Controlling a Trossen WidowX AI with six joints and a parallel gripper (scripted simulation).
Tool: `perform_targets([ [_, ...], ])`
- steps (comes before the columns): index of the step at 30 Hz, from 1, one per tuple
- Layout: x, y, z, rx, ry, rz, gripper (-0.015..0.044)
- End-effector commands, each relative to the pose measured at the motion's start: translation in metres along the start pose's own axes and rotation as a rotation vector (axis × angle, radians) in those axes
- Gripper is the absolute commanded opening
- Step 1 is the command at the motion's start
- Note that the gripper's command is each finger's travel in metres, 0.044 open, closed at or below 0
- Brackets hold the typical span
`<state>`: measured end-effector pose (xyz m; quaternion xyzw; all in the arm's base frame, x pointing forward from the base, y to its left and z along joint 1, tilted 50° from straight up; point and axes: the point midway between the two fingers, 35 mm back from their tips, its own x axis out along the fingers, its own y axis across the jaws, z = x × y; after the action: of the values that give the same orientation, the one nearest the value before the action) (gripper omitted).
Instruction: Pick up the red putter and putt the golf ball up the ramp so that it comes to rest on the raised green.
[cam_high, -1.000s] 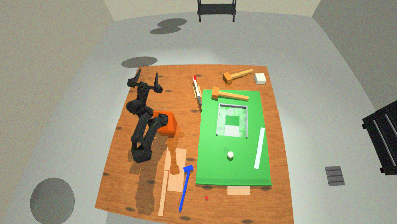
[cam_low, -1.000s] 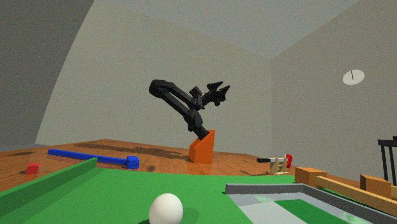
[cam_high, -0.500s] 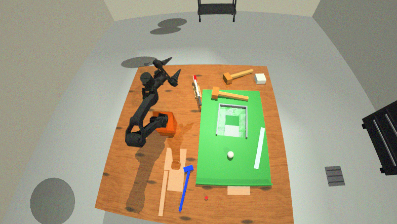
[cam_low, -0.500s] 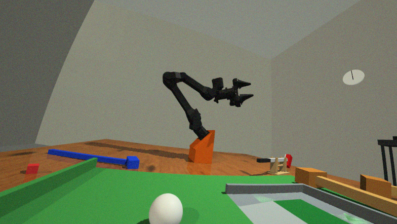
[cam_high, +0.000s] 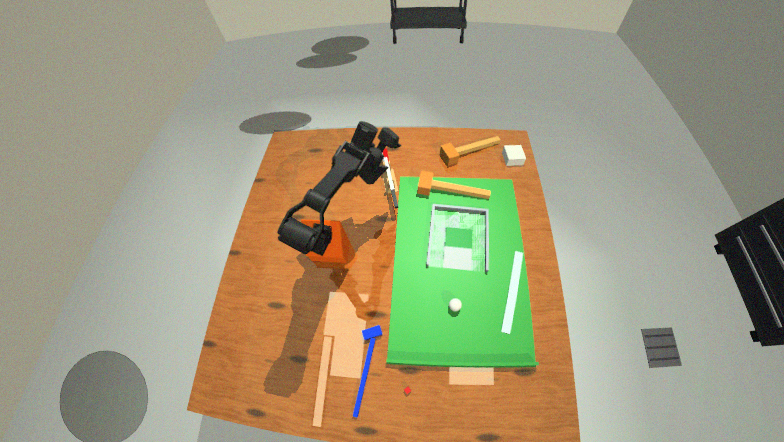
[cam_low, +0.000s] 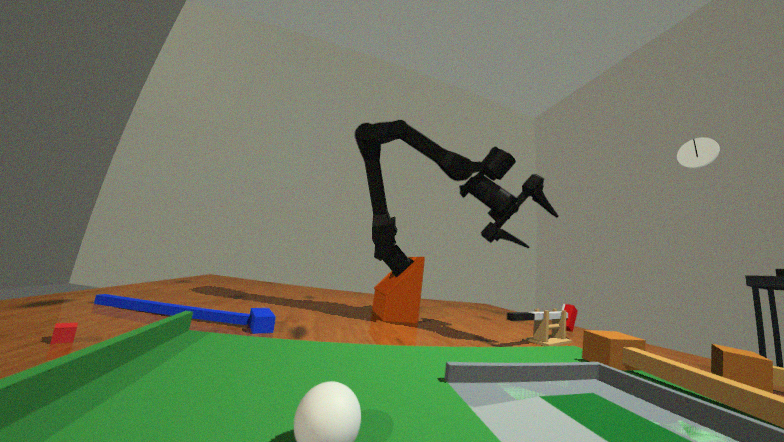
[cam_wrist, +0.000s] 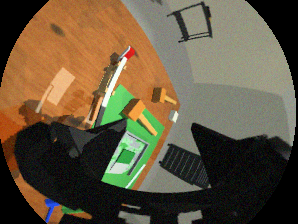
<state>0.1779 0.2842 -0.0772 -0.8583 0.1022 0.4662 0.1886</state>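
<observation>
The red putter has a red head (cam_high: 385, 153) (cam_low: 570, 317) (cam_wrist: 130, 52), a white shaft (cam_high: 389, 174) (cam_wrist: 116, 76) and a black grip (cam_low: 519, 316). It lies across a small wooden stand (cam_low: 540, 331) left of the green mat (cam_high: 417, 329). My gripper (cam_low: 542, 231) (cam_wrist: 159, 124) is open and empty, high above the stand, its fingers angled down; in the top view it partly overlaps the putter's head end. The white golf ball (cam_high: 455, 304) (cam_low: 327, 412) rests on the mat in front of the pale ramp (cam_high: 457, 258). Grey walls (cam_high: 486, 241) (cam_low: 521, 372) border the green area (cam_high: 457, 237) (cam_wrist: 125, 156) on three sides.
An orange mallet (cam_high: 461, 188) lies at the mat's far end, another (cam_high: 477, 146) beyond it beside a white block (cam_high: 513, 155). A white bar (cam_high: 513, 291) lies on the mat's right. A blue putter (cam_high: 364, 378) (cam_low: 181, 311) and a red cube (cam_high: 407, 390) (cam_low: 64, 332) lie near the front.
</observation>
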Motion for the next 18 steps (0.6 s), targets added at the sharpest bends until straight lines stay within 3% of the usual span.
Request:
perform_targets([
  [1, 0.046, 0.054, -0.028, 0.271, 0.007, 0.377, 0.0440],
  [7, 0.064, 0.117, -0.048, 0.540, 0.064, 0.764, 0.0440],
  [18, 0.069, 0.115, -0.052, 0.551, 0.068, 0.780, 0.0440],
])
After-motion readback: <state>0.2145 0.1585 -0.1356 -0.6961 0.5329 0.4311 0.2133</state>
